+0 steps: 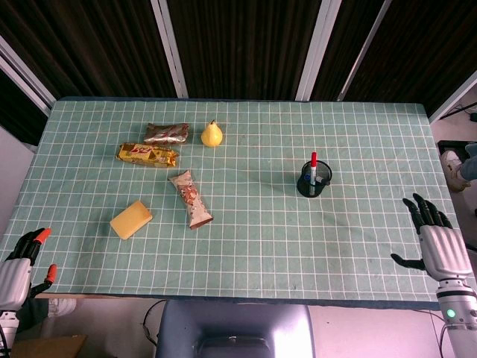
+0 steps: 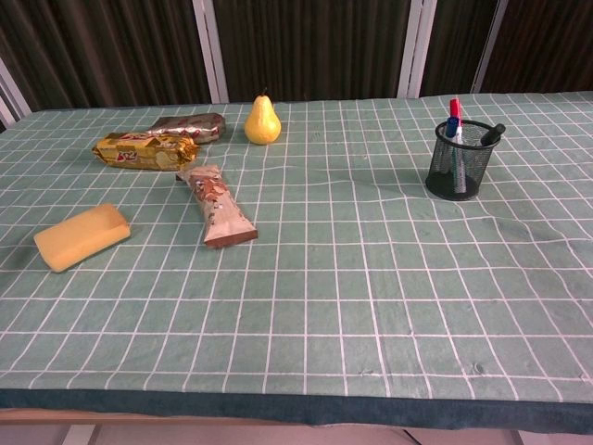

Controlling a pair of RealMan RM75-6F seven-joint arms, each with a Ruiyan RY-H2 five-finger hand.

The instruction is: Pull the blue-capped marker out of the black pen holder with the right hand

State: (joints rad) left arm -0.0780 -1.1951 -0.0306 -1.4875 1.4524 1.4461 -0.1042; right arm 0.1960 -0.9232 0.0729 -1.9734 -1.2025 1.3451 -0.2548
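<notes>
A black mesh pen holder (image 1: 314, 184) (image 2: 459, 161) stands on the right half of the table. A blue-capped marker (image 2: 451, 129) sticks up in it beside a red-capped marker (image 1: 314, 160) (image 2: 455, 108) and a black-capped one (image 2: 492, 134). My right hand (image 1: 435, 237) hovers at the table's near right corner, well to the right of and nearer than the holder, fingers spread and holding nothing. At the near left corner my left hand (image 1: 22, 261) holds nothing, fingers apart. Neither hand shows in the chest view.
On the left half of the green gridded cloth (image 1: 253, 246) lie a yellow pear (image 1: 212, 134), a silver snack pack (image 1: 166, 133), a yellow snack pack (image 1: 147, 154), a brown wrapped bar (image 1: 191, 198) and a yellow sponge block (image 1: 131, 219).
</notes>
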